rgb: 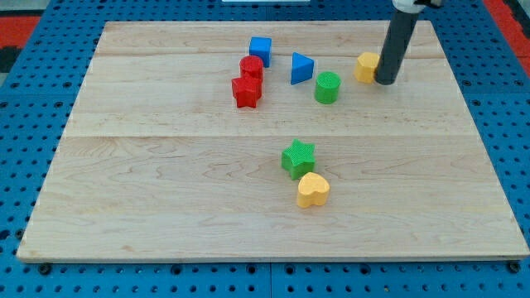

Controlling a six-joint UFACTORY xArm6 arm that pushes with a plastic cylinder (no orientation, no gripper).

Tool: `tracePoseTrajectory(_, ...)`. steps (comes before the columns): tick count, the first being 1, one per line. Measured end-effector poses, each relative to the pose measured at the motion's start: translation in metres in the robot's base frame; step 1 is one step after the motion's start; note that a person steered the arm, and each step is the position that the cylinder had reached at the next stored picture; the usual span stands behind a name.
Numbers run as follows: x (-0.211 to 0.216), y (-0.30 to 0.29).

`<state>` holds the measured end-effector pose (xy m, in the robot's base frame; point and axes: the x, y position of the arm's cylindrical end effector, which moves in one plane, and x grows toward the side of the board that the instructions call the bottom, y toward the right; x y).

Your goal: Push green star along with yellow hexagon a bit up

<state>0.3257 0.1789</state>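
The green star (298, 158) lies a little right of the board's middle, with a yellow heart (313, 189) touching it just below and to the right. The yellow hexagon (367, 67) lies near the view's upper right. My tip (386, 81) rests on the board right against the hexagon's right side, far up and to the right of the green star.
A green cylinder (327, 87), a blue triangle (301, 67), a blue cube (260, 50), a red cylinder (251, 68) and a red star (246, 91) sit in the upper middle. The wooden board (124, 182) lies on a blue pegboard.
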Motion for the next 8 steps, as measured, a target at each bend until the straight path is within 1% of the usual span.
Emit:
tracePoseTrajectory(1,-0.012,-0.001)
tracePoseTrajectory(2,0.064,0.032)
tracePoseTrajectory(3,0.168,0.016)
tracePoseTrajectory(4,0.215,-0.048)
tracePoseTrajectory(5,0.197,-0.135)
tracePoseTrajectory(6,0.188,-0.181)
tracePoseTrajectory(7,0.167,-0.186)
tracePoseTrajectory(8,0.164,-0.135)
